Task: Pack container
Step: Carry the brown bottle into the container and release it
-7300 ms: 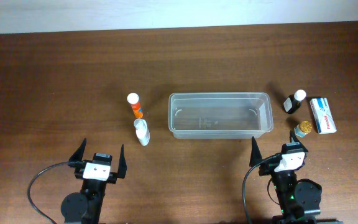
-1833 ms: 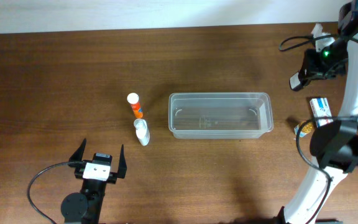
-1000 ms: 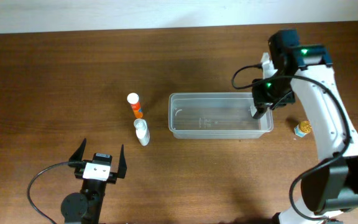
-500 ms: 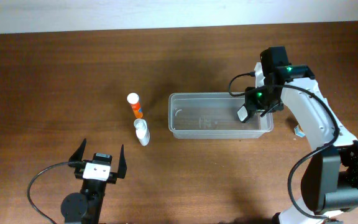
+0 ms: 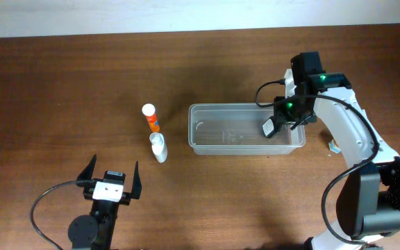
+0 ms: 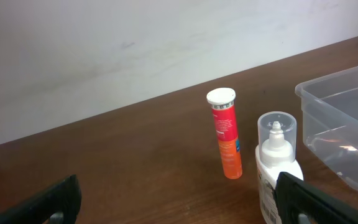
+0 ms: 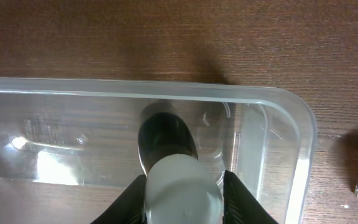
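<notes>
The clear plastic container (image 5: 228, 133) lies in the middle of the table. My right gripper (image 5: 272, 127) is over its right end, shut on a dark bottle with a white cap (image 5: 268, 128). In the right wrist view the white cap (image 7: 182, 190) sits between my fingers (image 7: 132, 200), and the dark body (image 7: 165, 138) points down into the container (image 7: 272, 124). My left gripper (image 5: 112, 171) rests open near the front left with nothing in it. In the left wrist view that gripper (image 6: 179, 208) faces an orange tube (image 6: 225, 134) and a white bottle (image 6: 277, 163).
The orange tube (image 5: 151, 118) and the white bottle with a clear cap (image 5: 158, 147) stand just left of the container. A small object (image 5: 332, 146) peeks out beside the right arm. The container's left corner (image 6: 347, 124) shows at the right of the left wrist view.
My right gripper has carried the dark bottle left from the container's right rim and lowered it into the right end. The left arm has not moved.
</notes>
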